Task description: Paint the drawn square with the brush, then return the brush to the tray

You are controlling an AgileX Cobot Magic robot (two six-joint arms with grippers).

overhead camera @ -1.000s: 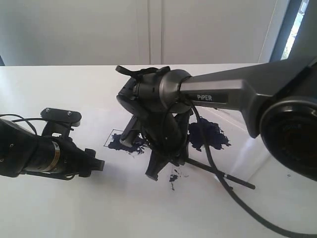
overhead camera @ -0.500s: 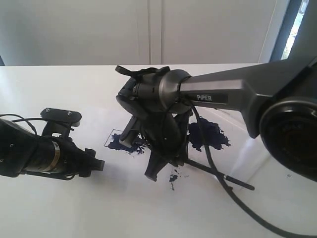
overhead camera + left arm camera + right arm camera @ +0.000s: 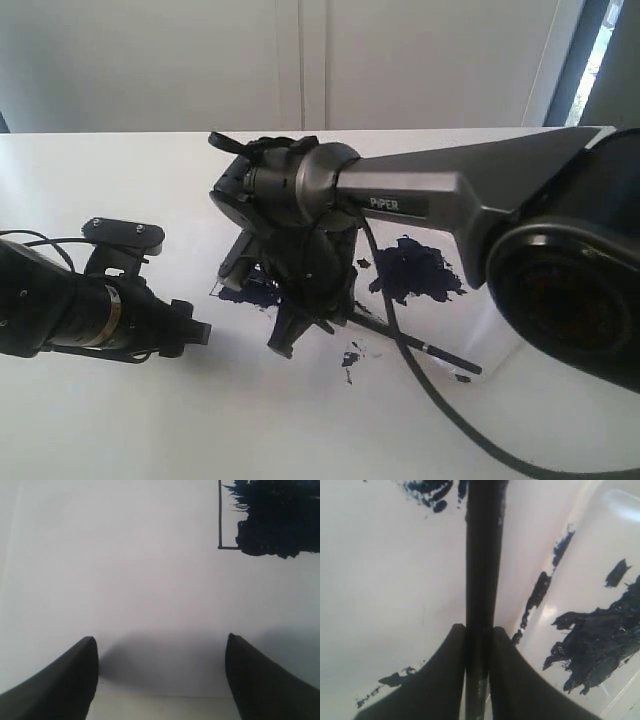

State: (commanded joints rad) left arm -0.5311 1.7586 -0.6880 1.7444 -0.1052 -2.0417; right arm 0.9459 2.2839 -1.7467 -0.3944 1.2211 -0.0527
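1 brush (image 3: 481, 555) sits clamped within right end effector (image 3: 478, 630).

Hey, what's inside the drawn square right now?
Dark blue paint covers part of the square, with bare white along one edge. The right arm hides the rest, so full coverage cannot be judged.

Bright, soft shadows (wrist views blurry), perhaps daylight.
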